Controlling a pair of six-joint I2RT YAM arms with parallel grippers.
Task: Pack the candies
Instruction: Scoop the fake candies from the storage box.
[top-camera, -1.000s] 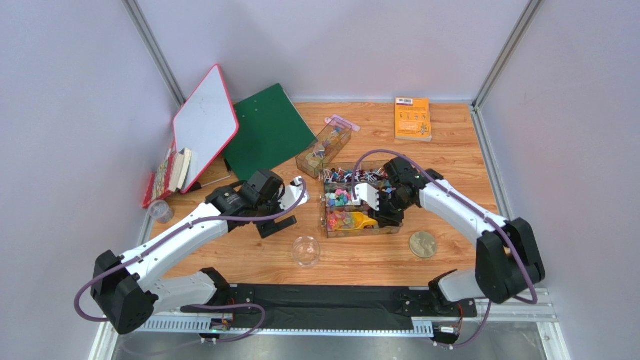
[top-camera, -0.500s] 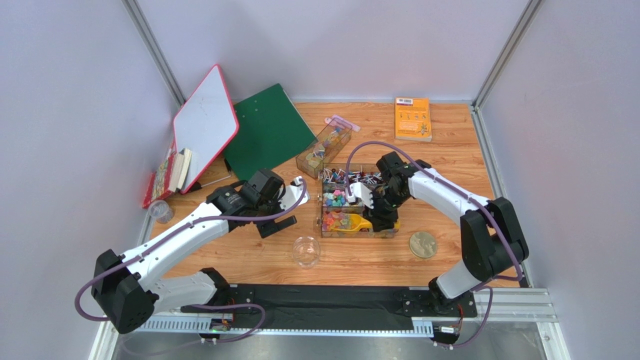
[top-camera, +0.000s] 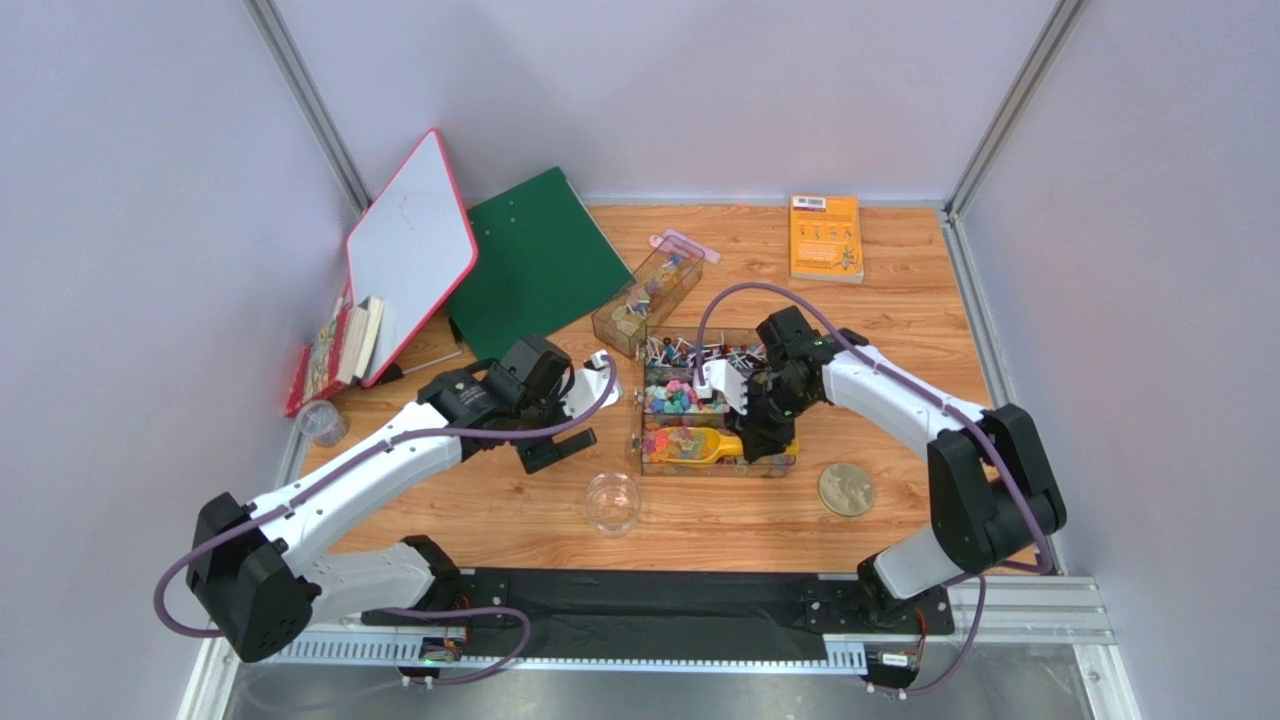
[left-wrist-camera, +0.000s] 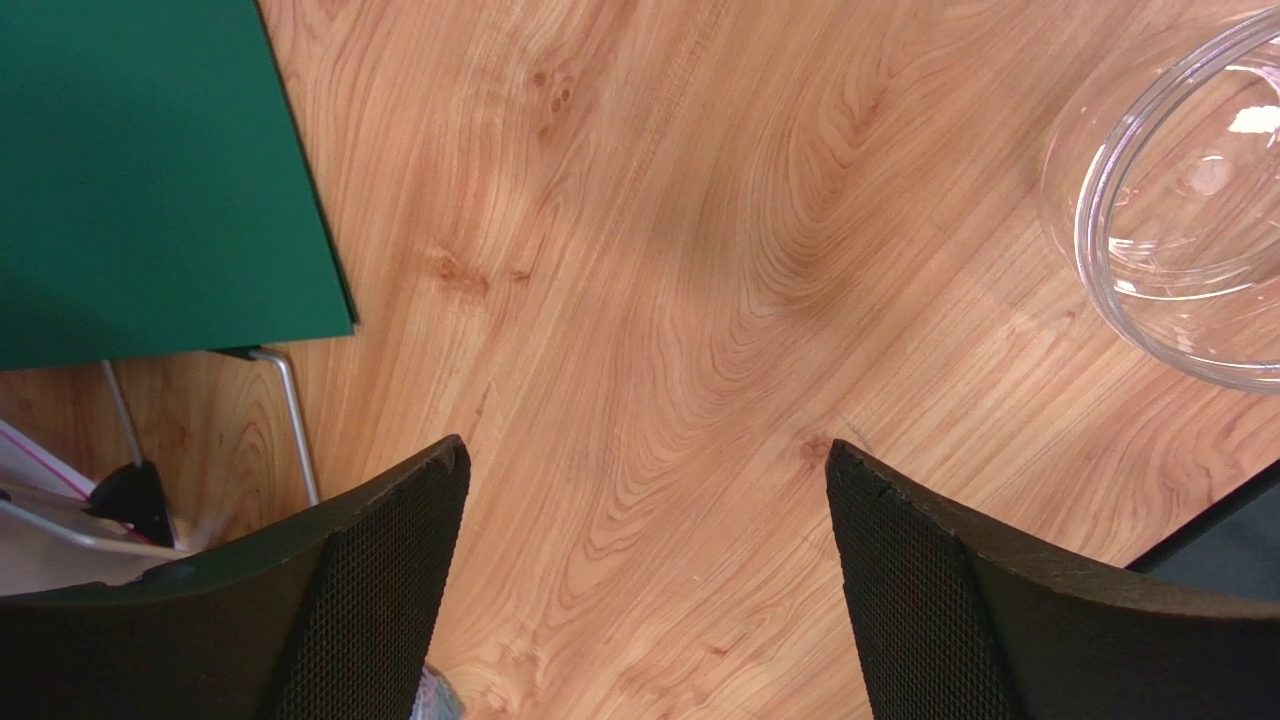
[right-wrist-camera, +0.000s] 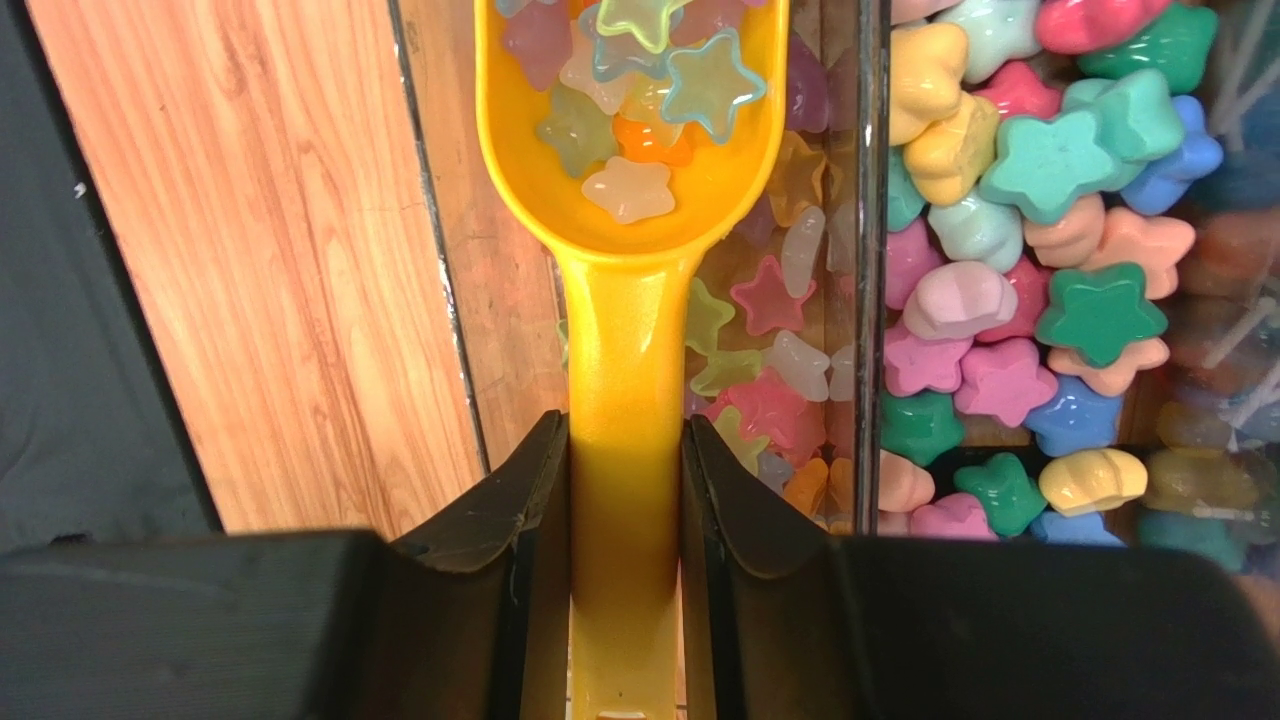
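Note:
The candies (top-camera: 676, 398) fill a clear divided box (top-camera: 781, 468) in the middle of the table. They are small stars and blobs in pink, green, yellow and blue (right-wrist-camera: 1037, 225). My right gripper (right-wrist-camera: 627, 450) is shut on the handle of a yellow scoop (right-wrist-camera: 628, 195). The scoop's bowl lies in the box's near compartment with several translucent star candies (right-wrist-camera: 639, 90) in it. From above, the right gripper (top-camera: 747, 435) sits over the box's near right part. My left gripper (left-wrist-camera: 643, 465) hangs open and empty over bare wood, left of the box (top-camera: 594, 393).
A clear round jar (top-camera: 612, 503) stands in front of the box and shows at the top right of the left wrist view (left-wrist-camera: 1187, 225). A gold lid (top-camera: 846, 489) lies near right. Behind are a small clear box (top-camera: 649, 293), a green folder (top-camera: 534, 263), a whiteboard (top-camera: 409, 248) and an orange book (top-camera: 825, 237).
The right gripper has slid the scoop a little to the left along the box's near compartment. The left arm has barely moved.

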